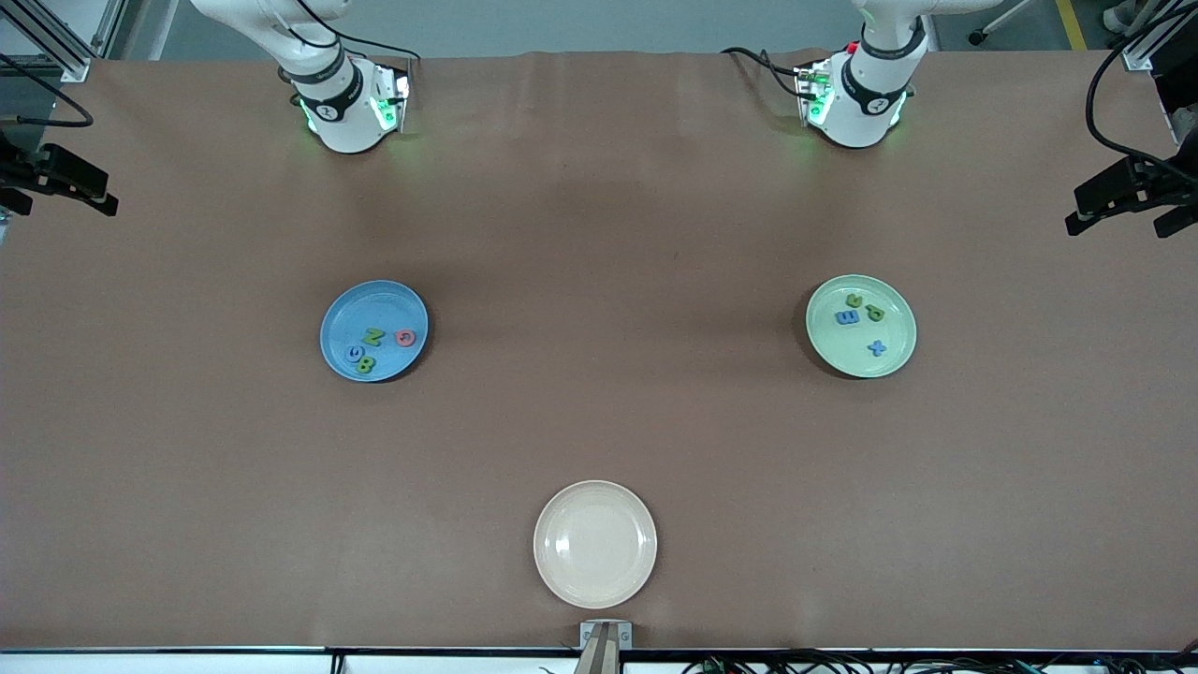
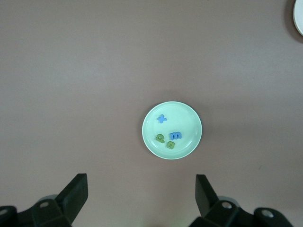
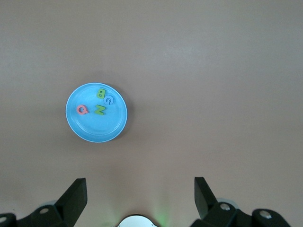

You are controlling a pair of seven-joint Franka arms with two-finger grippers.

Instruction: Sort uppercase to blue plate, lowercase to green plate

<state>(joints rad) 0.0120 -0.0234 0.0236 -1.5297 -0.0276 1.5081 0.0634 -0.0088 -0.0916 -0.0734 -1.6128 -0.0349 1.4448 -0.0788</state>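
We find the four tiny foam capital letters (image 1: pixel 376 344) lying together in the round, glossy medium-blue plate (image 1: pixel 344 316) toward the right arm's end of the brown surface (image 1: pixel 599 234), and the four tiny foam small letters (image 1: pixel 861 320) in the round pale mint-green plate (image 1: pixel 894 354) toward the left arm's end. A round cream plate (image 1: pixel 595 544) sits between them, nearer to the front camera, with nothing in it. Our left gripper (image 2: pixel 142 196) hangs high over the surface near its base, fingers spread wide and holding nothing; the right gripper (image 3: pixel 140 197) waits the same way, spread and bare. We judge the sorting done, so the step in hand is a check: we should read each letter's form against its plate, minding that the green N can pass for a Z, and keep both grippers lifted well off the plates so no light foam piece is nudged over a shallow rim.
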